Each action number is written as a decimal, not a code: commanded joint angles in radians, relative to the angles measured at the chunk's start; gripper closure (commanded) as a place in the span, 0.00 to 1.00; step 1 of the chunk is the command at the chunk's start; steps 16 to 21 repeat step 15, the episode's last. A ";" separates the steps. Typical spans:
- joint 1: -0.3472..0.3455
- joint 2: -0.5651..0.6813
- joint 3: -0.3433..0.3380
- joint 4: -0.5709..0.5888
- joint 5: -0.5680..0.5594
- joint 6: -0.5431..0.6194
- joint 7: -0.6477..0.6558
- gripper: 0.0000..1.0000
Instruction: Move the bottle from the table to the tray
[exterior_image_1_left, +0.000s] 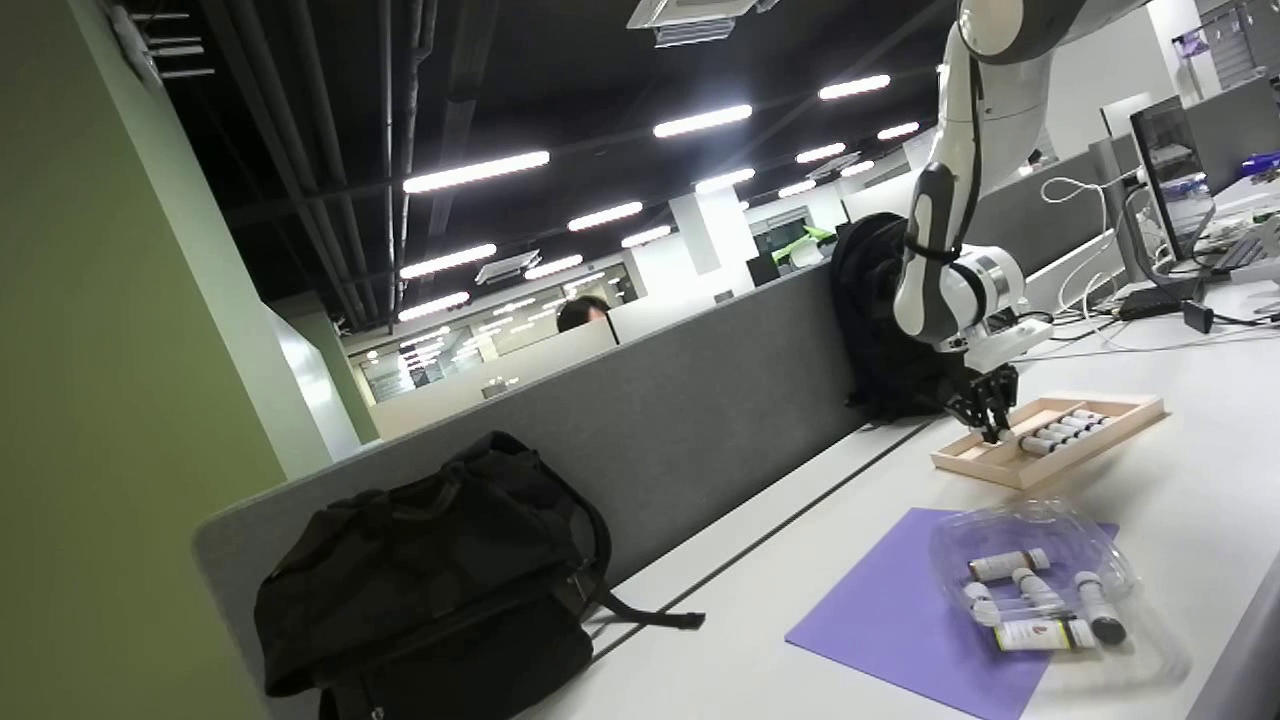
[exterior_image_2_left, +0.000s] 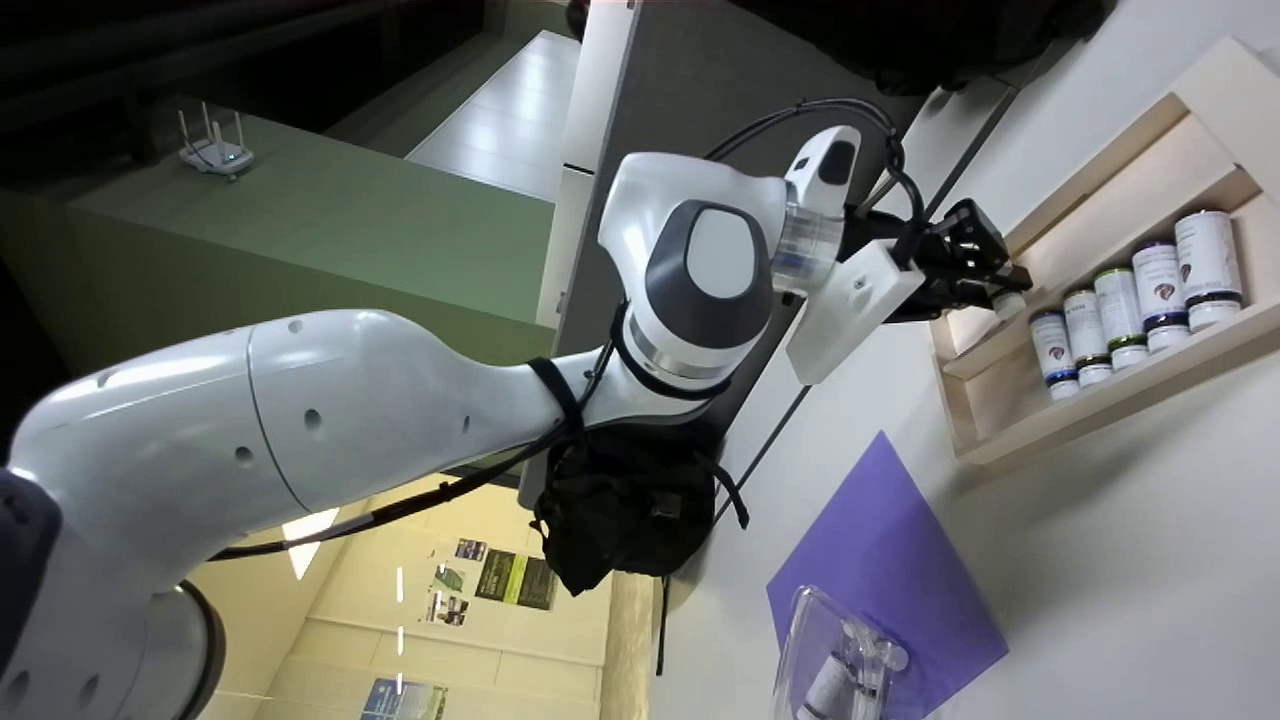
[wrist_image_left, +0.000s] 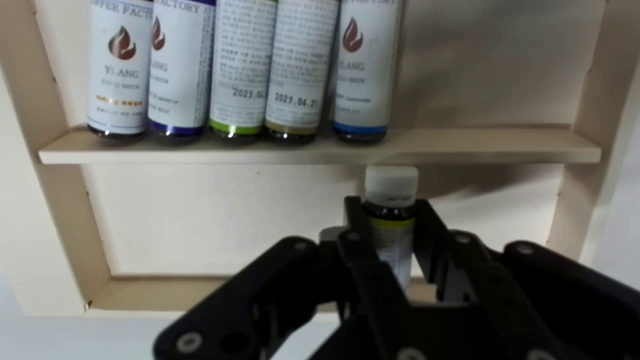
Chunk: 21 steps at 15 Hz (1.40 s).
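One divider (wrist_image_left: 475, 147) separates five bottles (wrist_image_left: 242, 70) from the pincer (wrist_image_left: 388, 210).

Robot arm (exterior_image_2_left: 430, 400): glossy white, tubular, crossed by a fine dark seam (exterior_image_2_left: 262, 420) and marked by small, round, dark recesses (exterior_image_2_left: 312, 419). Rounded dark-grey joint cap (exterior_image_2_left: 715, 318) with pale-grey face (exterior_image_2_left: 722, 253). Slender black cable (exterior_image_2_left: 450, 492); black band (exterior_image_2_left: 556, 388) around the forearm. Flat white block (exterior_image_2_left: 858, 315) beside the black, many-linked gripper (wrist_image_left: 389, 215). Round, pale-grey screw heads (wrist_image_left: 189, 342) noted in the wrist view.
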 joint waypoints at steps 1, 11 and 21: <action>-0.006 0.023 0.005 0.045 0.003 -0.031 0.000 0.88; 0.007 -0.040 -0.008 0.035 -0.005 -0.066 0.009 0.08; 0.003 -0.031 -0.005 0.041 -0.003 -0.041 0.000 0.09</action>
